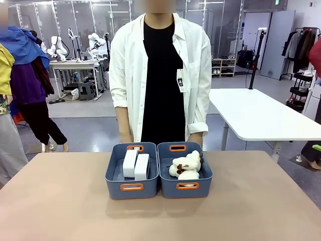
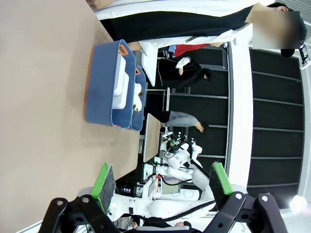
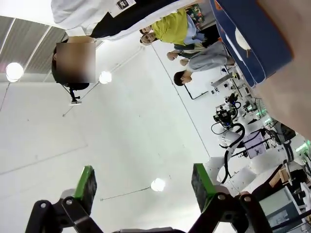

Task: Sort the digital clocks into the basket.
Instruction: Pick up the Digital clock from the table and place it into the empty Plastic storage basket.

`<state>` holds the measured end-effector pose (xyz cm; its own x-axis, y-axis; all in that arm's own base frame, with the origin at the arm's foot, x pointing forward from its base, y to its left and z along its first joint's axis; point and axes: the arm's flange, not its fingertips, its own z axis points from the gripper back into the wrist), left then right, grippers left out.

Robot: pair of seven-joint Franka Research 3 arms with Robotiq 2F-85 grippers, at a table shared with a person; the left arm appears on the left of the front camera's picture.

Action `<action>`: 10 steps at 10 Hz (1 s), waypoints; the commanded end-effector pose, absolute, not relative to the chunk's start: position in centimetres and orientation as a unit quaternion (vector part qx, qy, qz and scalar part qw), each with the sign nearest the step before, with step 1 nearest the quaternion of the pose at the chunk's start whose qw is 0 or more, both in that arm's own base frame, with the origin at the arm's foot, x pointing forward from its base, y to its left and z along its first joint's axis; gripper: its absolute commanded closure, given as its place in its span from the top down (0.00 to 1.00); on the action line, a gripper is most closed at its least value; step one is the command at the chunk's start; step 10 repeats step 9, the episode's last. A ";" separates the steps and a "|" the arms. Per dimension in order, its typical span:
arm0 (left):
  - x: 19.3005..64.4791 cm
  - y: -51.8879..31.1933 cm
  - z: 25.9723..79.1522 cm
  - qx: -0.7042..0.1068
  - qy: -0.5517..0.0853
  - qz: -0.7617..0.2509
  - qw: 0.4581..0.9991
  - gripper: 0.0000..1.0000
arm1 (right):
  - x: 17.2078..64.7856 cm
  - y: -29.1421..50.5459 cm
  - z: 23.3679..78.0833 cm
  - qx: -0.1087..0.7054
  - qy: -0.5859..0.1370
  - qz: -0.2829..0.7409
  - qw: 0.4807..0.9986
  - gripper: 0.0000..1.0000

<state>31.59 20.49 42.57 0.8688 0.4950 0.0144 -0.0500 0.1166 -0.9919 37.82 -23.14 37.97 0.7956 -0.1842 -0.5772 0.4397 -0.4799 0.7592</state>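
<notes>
Two white rounded-corner rectangular plastic digital clocks (image 1: pixel 130 163) (image 1: pixel 142 166) stand on edge side by side, touching, inside the left slate-blue rectangular plastic basket with orange handle slots (image 1: pixel 131 187). The identical slate-blue bin (image 1: pixel 186 186) just beside it, walls touching, holds fluffy cream-and-brown plush toys (image 1: pixel 186 165). Both bins sit mid-table on the tan tabletop (image 1: pixel 55 201), near the person in a white shirt over black (image 1: pixel 159 75) at the far edge.

Left gripper (image 2: pixel 160 187): jaws spread wide, green pads (image 2: pixel 103 180) empty, held off the table; the basket (image 2: pixel 99 82) with both clocks (image 2: pixel 119 83) lies well ahead of it, well apart. Right gripper (image 3: pixel 142 187): jaws also wide, nothing between them, tilted up toward the ceiling; a slate-blue bin (image 3: pixel 257 41) sits at the upper right corner, well apart from the fingers.
</notes>
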 end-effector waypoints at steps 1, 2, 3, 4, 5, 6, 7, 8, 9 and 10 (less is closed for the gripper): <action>31.2 20.5 42.9 -0.643 -0.176 0.185 0.722 1.00 | 38.0 -22.5 38.6 0.806 0.076 -0.305 0.501 1.00; 31.2 20.5 42.9 -0.643 -0.176 0.185 0.722 1.00 | 38.0 -22.5 38.6 0.806 0.076 -0.305 0.501 1.00; 31.2 20.5 42.9 -0.643 -0.176 0.185 0.722 1.00 | 38.0 -22.5 38.6 0.806 0.076 -0.305 0.501 1.00; 31.2 20.5 42.9 -0.643 -0.176 0.185 0.722 1.00 | 38.0 -22.5 38.6 0.806 0.076 -0.305 0.501 1.00; 31.2 20.5 42.9 -0.643 -0.176 0.185 0.722 1.00 | 38.0 -22.5 38.6 0.806 0.076 -0.305 0.501 1.00; 31.2 20.5 42.9 -0.643 -0.176 0.185 0.722 1.00 | 38.0 -22.5 38.6 0.806 0.076 -0.305 0.501 1.00; 31.2 20.5 42.9 -0.643 -0.176 0.185 0.722 1.00 | 38.0 -22.5 38.6 0.806 0.076 -0.305 0.501 1.00; 31.2 20.5 42.9 -0.643 -0.176 0.185 0.722 1.00 | 38.0 -22.5 38.6 0.806 0.076 -0.305 0.501 1.00; 31.2 20.5 42.9 -0.643 -0.176 0.185 0.722 1.00 | 38.0 -22.5 38.6 0.806 0.076 -0.305 0.501 1.00; 31.2 20.5 42.9 -0.643 -0.176 0.185 0.722 1.00 | 38.0 -22.5 38.6 0.806 0.076 -0.305 0.501 1.00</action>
